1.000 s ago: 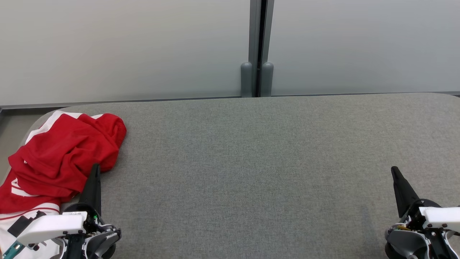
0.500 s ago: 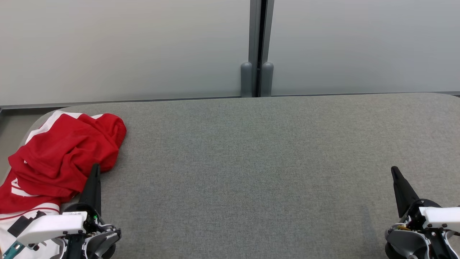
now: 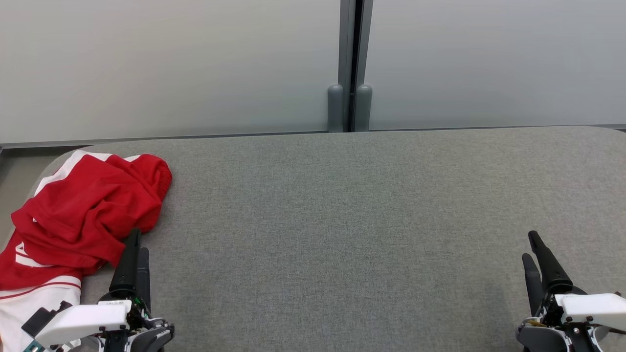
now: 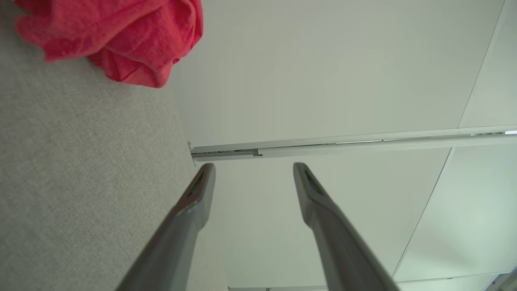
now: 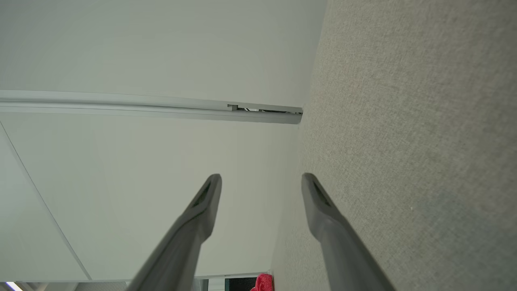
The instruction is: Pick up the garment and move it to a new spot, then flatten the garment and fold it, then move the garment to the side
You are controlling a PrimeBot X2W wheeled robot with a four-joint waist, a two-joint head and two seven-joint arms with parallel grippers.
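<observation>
a: what changed just now?

b: both sets of fingers sprang apart. the left gripper [image 4: 254, 166] was closed a moment ago, and now it stands wide open with nothing in it. same for the right gripper [image 5: 261, 177].

a: and the garment?

b: the red garment [image 3: 83, 210] lies crumpled at the table's [image 3: 342, 220] left edge (white trim showing), just beside the left gripper's tips and not yet grasped. i'd say the pick-up is about to start.
</observation>
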